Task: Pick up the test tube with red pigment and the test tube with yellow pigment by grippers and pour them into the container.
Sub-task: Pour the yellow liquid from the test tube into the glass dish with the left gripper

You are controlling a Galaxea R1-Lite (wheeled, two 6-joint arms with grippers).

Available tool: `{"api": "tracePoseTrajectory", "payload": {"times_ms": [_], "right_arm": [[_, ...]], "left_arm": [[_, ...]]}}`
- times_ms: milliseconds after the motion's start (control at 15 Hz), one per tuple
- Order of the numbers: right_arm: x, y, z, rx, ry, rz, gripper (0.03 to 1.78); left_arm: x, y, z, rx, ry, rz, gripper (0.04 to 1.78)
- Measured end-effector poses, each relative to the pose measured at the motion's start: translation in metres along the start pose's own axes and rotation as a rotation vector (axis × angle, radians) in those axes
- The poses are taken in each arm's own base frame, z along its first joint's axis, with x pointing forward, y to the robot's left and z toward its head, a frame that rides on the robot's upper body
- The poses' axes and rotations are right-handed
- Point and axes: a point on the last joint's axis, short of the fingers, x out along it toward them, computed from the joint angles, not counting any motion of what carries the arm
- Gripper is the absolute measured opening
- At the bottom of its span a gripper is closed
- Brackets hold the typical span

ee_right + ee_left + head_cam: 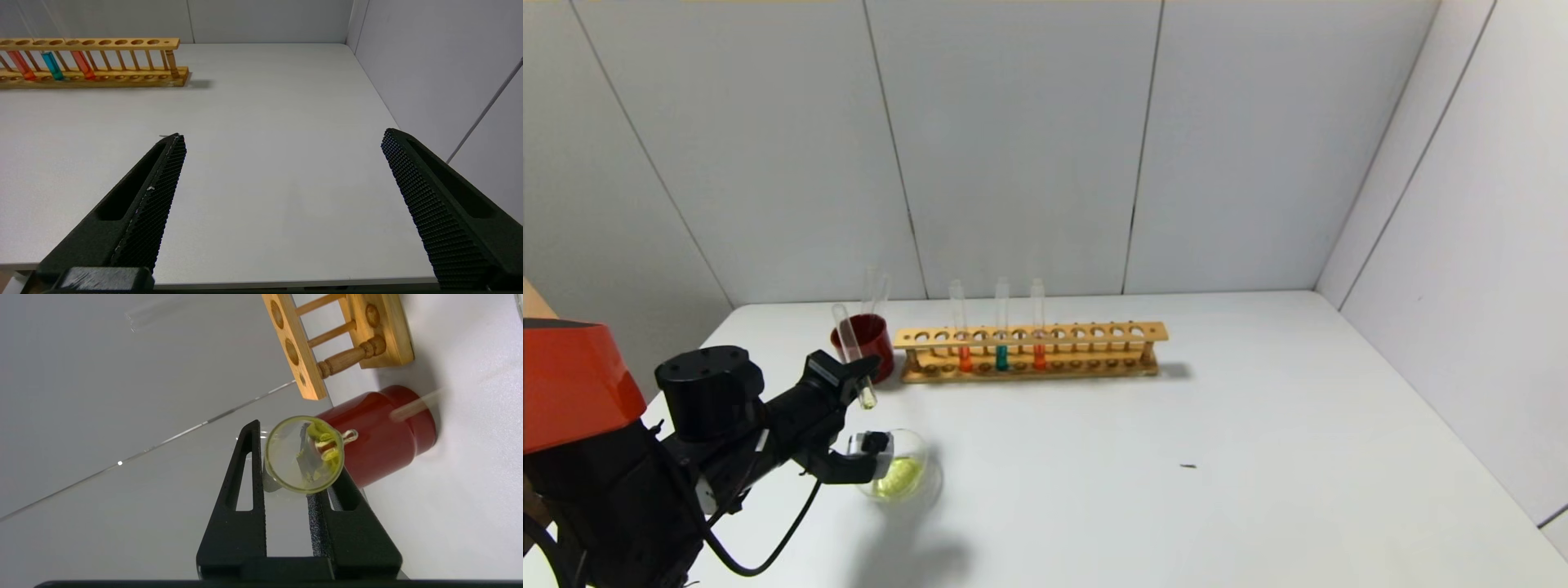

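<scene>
One test tube with yellow pigment (pixel 853 355) clenched in left gripper (pixel 858 377) fingers, mouth toward five o'clock, above container (pixel 905 474). Right gripper (pixel 282 163) fingers spread, over bench (pixel 1176 457).

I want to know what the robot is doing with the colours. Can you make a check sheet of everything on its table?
Surface: white table, one tiny dark speck.
Job's things: yellow test tube held tilted, nearly emptied, above and behind the glass dish, which holds yellow liquid. Two orange-red test tubes stand in the wooden rack.
Clutter: teal tube in the rack between them; dark red cup holding clear tubes.
Grippers: left gripper fingers shut on the yellow test tube; right gripper open over bare table, idle.
Cables: black cable looping under the left arm.
Surroundings: plain grey wall panels.
</scene>
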Motion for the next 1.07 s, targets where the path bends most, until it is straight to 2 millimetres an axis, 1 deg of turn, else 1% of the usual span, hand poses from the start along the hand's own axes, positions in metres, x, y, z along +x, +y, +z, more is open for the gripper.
{"api": "tracePoseTrajectory", "payload": {"times_ms": [400, 1067], "right_arm": [[0.0, 0.0, 0.0, 0.0, 0.0, 0.0, 1.75], [0.0, 0.0, 0.0, 0.0, 0.0, 0.0, 1.75]], "left_arm": [[-0.0021, -0.0017, -0.0093, 0.059, -0.015, 0.017, 0.33], [-0.001, -0.0013, -0.0104, 0.127, -0.015, 0.023, 0.33]]}}
